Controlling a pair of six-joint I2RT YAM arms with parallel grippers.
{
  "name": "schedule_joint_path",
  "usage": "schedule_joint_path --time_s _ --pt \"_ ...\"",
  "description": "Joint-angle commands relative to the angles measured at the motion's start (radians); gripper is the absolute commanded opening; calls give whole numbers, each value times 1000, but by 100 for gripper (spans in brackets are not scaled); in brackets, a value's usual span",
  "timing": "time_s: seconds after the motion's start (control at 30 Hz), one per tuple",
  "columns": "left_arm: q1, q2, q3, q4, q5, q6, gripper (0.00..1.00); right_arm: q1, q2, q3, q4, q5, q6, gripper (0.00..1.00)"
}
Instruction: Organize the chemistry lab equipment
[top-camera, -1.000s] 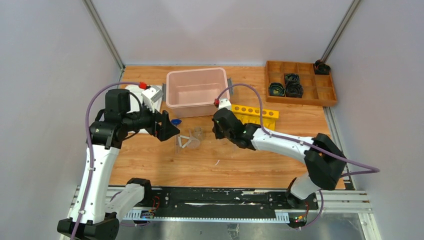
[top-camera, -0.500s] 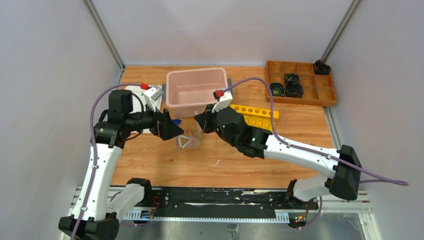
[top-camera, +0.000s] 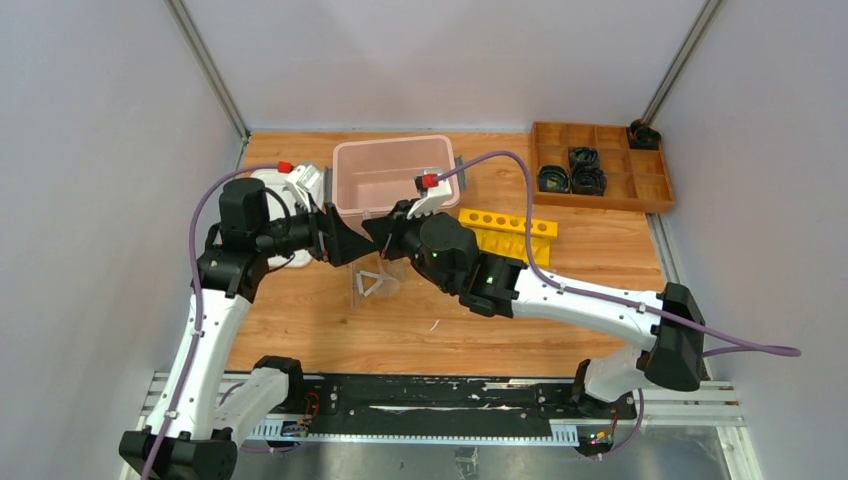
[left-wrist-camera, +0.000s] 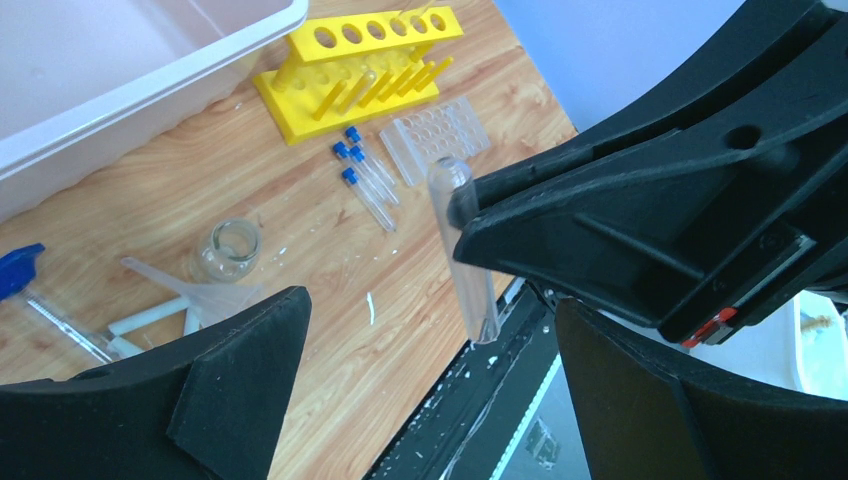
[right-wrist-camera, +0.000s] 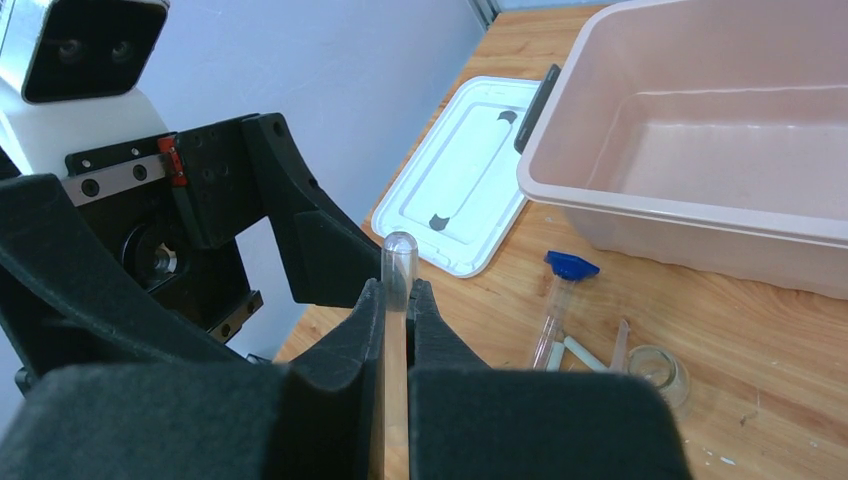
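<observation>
Lab cell: yellow tube rack (top-camera: 503, 224)

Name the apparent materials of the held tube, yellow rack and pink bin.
Tube: clear glass or plastic; see-through, glossy rounded end. Yellow rack: opaque plastic, likely; uniform colour, smooth sheen. Pink bin: translucent plastic, probably; light passes its walls.

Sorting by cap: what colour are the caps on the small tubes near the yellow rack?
Blue. The tube caps show best in the left wrist view.

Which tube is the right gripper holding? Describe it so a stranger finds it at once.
Just in front of the pink bin, the right gripper pinches a long clear tube in mid-air. Unlike the small tubes lying on the table, it has no blue cap.
</observation>
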Motion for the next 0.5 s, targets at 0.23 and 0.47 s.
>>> schedule_joint_path --time_s 0.23,0.47 --pt "-39 15 -9 89 109 -50 79 31 41 63 78 69 -10 0" --pt "-43 32 -3 70 122 -28 39 33 41 56 93 83 -16 0"
